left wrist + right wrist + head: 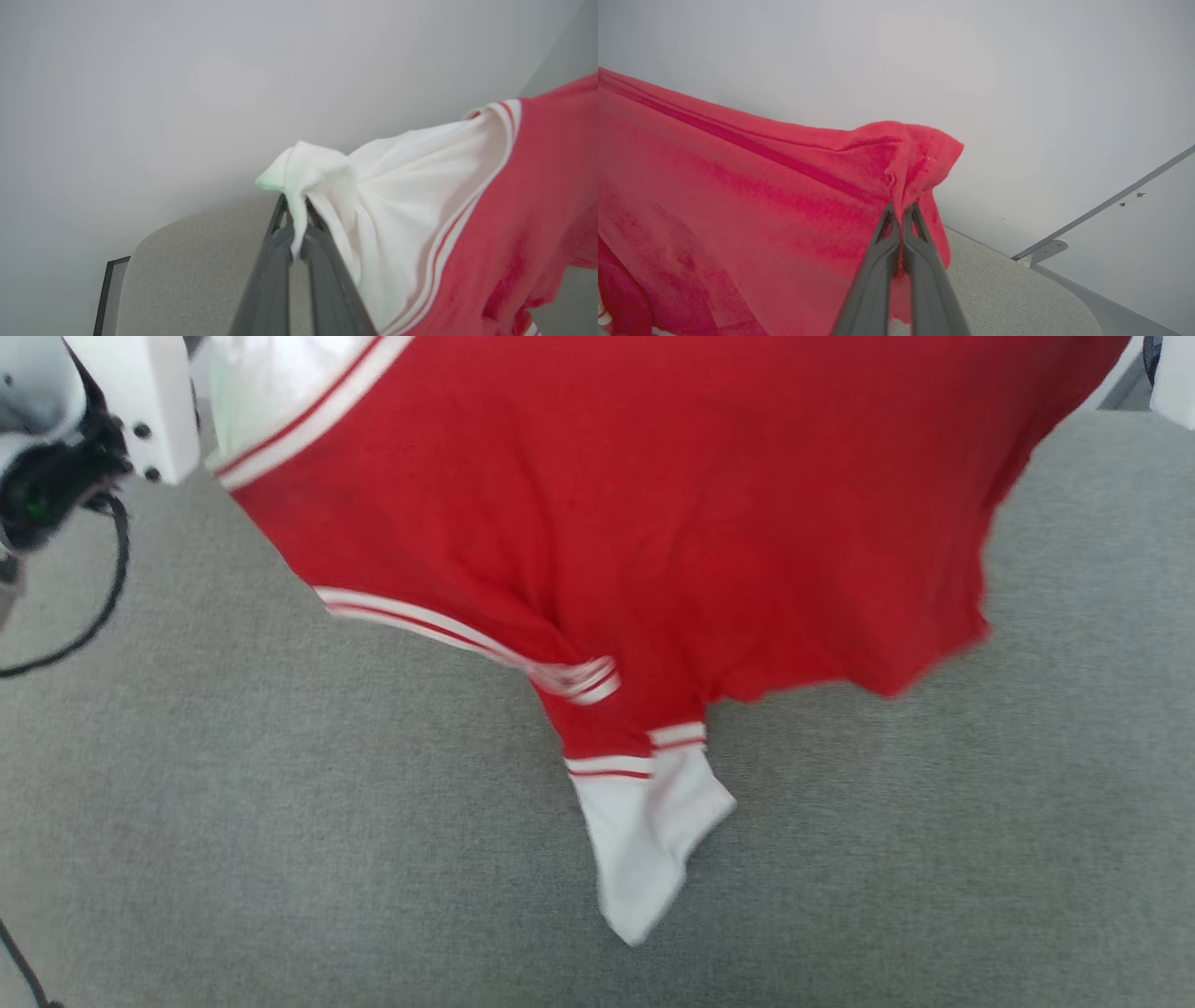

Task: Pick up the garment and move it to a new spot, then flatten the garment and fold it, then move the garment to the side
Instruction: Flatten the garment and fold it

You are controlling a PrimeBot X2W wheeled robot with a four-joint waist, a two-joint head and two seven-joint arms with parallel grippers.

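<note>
Top (653, 523) held up over the grey surface (280, 859)
Left pincer (295, 210) is clenched on white cloth and right pincer (901, 214) on a red edge; the top hangs spread between them (plain red side facing the head), one white cuff (644, 849) dangling.

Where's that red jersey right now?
In the head view the garment hangs across the upper middle, over the grey surface. The left hand pinches its white part and the right hand pinches a red corner.
</note>
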